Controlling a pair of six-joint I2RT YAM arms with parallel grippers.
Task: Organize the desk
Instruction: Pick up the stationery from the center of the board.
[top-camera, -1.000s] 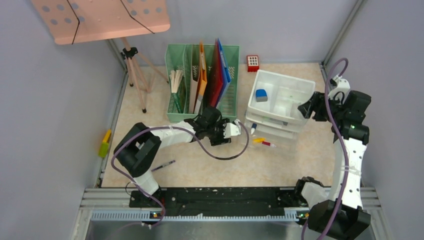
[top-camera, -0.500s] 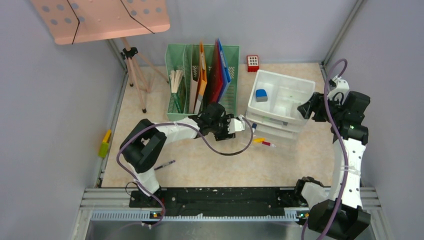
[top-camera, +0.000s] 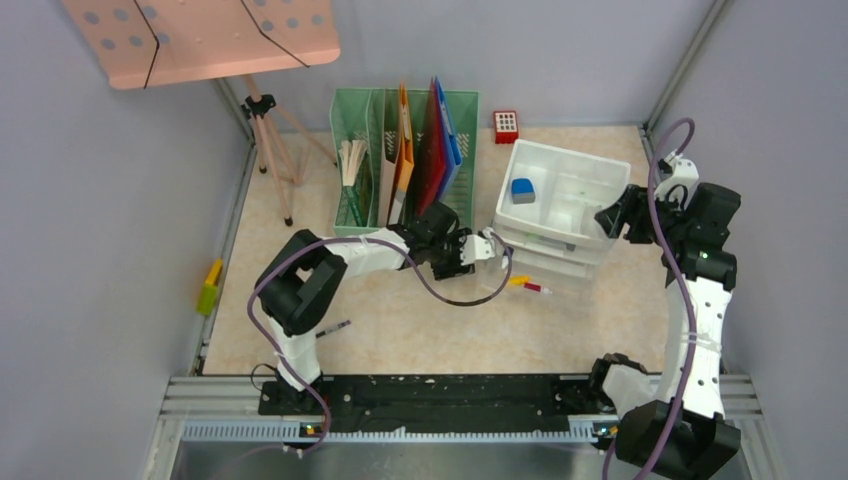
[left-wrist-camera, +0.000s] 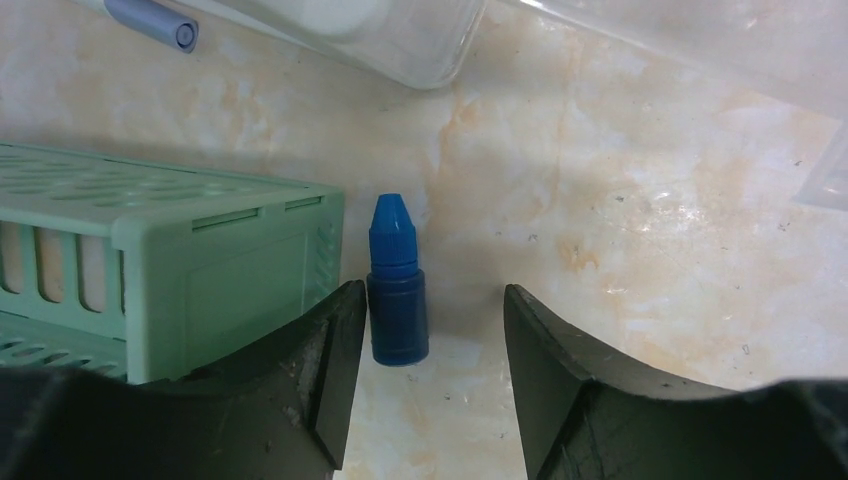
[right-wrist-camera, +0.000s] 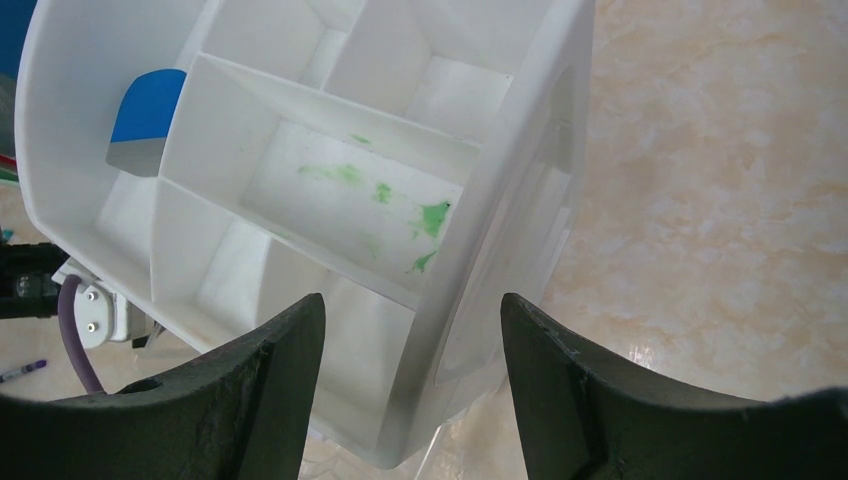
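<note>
The desk (top-camera: 400, 330) is a beige marble-patterned top. My left gripper (top-camera: 488, 247) is open, low over the desk between the green file organizer (top-camera: 405, 165) and the white drawer tray (top-camera: 565, 195). In the left wrist view the gripper (left-wrist-camera: 428, 300) has a small blue dropper bottle (left-wrist-camera: 397, 300) lying between its jaws, close to the left finger, beside the organizer's corner (left-wrist-camera: 230, 280). My right gripper (top-camera: 612, 217) is open. In the right wrist view the gripper (right-wrist-camera: 410, 300) straddles the tray's right wall (right-wrist-camera: 520, 200). A blue eraser (top-camera: 523, 190) lies in the tray.
A yellow and a red pen (top-camera: 525, 284) lie in front of the tray. A purple pen (top-camera: 330, 329) lies near the left arm's base. A yellow-green item (top-camera: 210, 287) sits at the left wall. A red block (top-camera: 506, 126) is at the back. A pink music stand (top-camera: 200, 40) is at back left.
My left gripper has reached to the right, from in front of the organizer toward the white tray. The right arm has not moved.
</note>
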